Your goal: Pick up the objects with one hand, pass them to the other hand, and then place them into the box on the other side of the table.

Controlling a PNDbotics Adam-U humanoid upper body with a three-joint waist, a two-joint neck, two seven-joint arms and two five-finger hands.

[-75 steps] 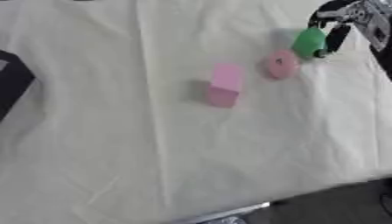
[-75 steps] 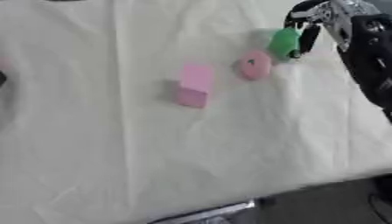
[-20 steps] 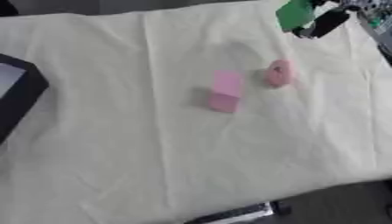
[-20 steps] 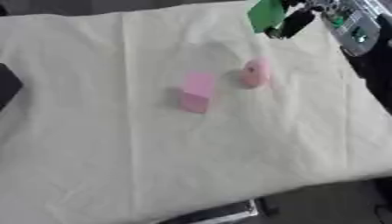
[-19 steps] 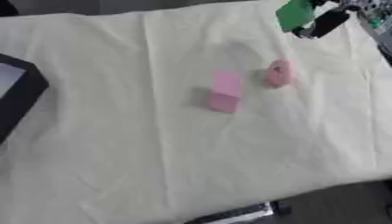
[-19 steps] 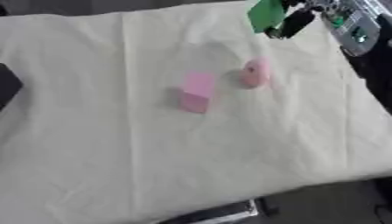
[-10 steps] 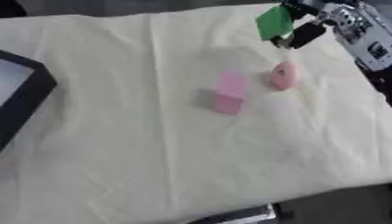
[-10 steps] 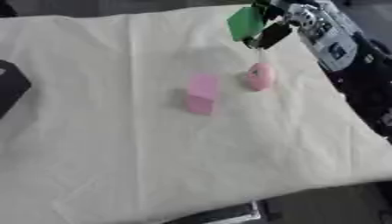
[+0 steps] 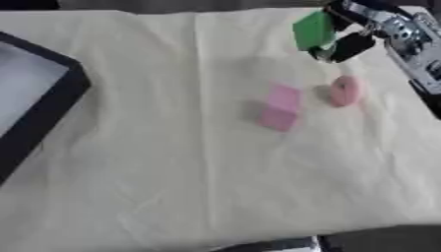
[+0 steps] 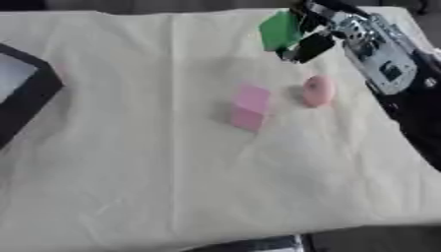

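My right hand (image 10: 312,35) comes in from the upper right and is shut on a green block (image 10: 281,29), which it holds in the air above the cloth. Below it on the cloth lie a round pink object (image 10: 317,91) and, to its left, a pink rectangular block (image 10: 248,112). The dark box (image 9: 30,98) with a pale inside stands at the left edge of the table. My left hand shows in neither view.
A cream cloth (image 9: 172,187) with creases covers the whole table. Its front edge runs along the bottom of the views, with dark floor beyond it at the lower right.
My right hand has lifted the green block off the cloth and carried it leftward over the table. The camera has shifted, bringing more of the box into view at the left.
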